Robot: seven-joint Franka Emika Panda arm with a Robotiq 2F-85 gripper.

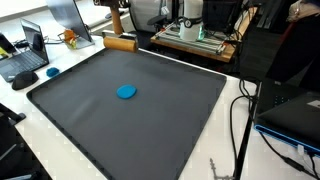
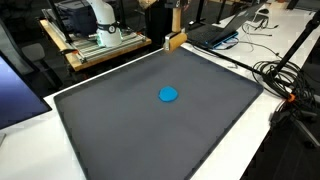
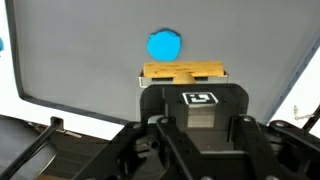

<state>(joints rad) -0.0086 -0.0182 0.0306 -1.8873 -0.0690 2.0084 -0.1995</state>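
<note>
The gripper (image 3: 186, 88) comes in from the bottom of the wrist view. Its jaws are drawn in narrow on the wooden roller (image 3: 185, 73), which sits right at the fingertips. Dark housing hides the pads themselves.

In both exterior views the wooden roller is held up above the far edge of the dark grey mat (image 1: 80, 125) (image 2: 150, 140), close to a far corner. Its long axis runs roughly along that far edge. In the wrist view it lies crosswise, left to right, flat and level, with its rounded side towards the camera. Neither end is marked, so it has no clear front.

A round blue disc (image 1: 126, 92) (image 2: 169, 95) (image 3: 165, 45) lies near the middle of the mat, well apart from the roller. Around the disc, bare mat stretches to the near edge and to both sides.

The mat's raised border meets the white table (image 1: 225, 135) (image 2: 272, 140) on every side. In an exterior view black cables (image 1: 240, 120) trail over the table just right of the mat, and an open laptop (image 1: 25, 58) stands beyond its left edge. Cables (image 2: 285, 85) crowd the right side in an exterior view too. Behind the roller the space is tight with equipment, so the open room lies over the mat, towards the near side.
</note>
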